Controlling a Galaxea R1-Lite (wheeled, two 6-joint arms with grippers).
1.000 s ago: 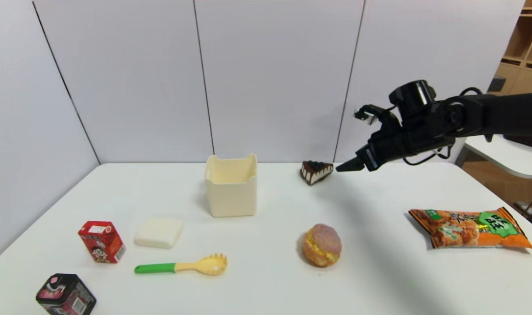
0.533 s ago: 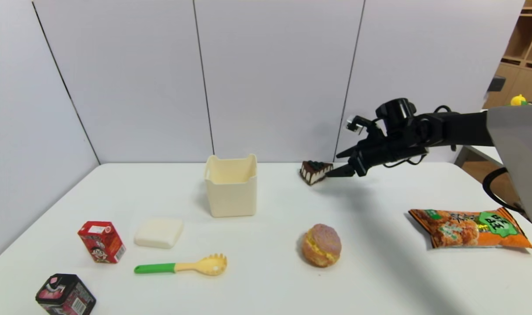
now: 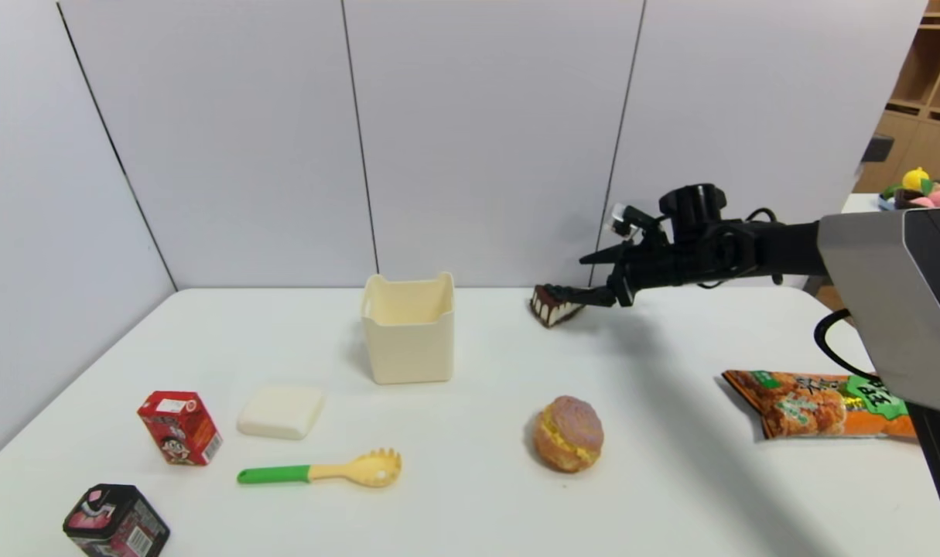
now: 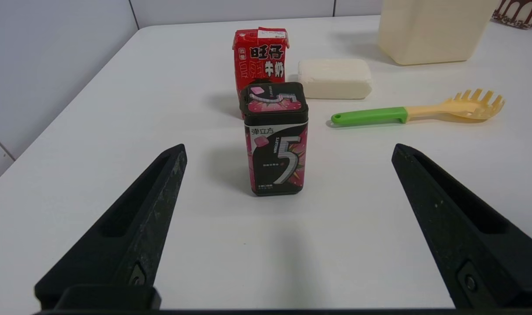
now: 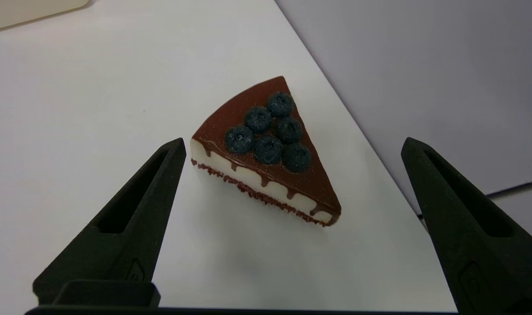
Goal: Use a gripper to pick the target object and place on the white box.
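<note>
The cake slice (image 3: 553, 309), chocolate-topped with blueberries, lies at the table's far edge, right of the cream-white box (image 3: 408, 329). My right gripper (image 3: 580, 276) is open and reaches it from the right; one finger passes over its top. In the right wrist view the cake slice (image 5: 266, 162) lies on the table between and just beyond the tips of the right gripper (image 5: 292, 142), touching neither finger. The left gripper (image 4: 287, 148) is open and empty, low over the near left of the table, with the white box (image 4: 428, 30) far off.
A black gum tin (image 4: 275, 140) and a red milk carton (image 4: 260, 57) stand before the left gripper. A white soap-like block (image 3: 281, 411), a green-handled pasta spoon (image 3: 323, 469), a cream puff (image 3: 568, 433) and an orange snack bag (image 3: 822, 402) lie on the table. The wall rises just behind the cake.
The right arm has come down and leftward, bringing its gripper from right of the cake to around it. Nothing on the table has moved.
</note>
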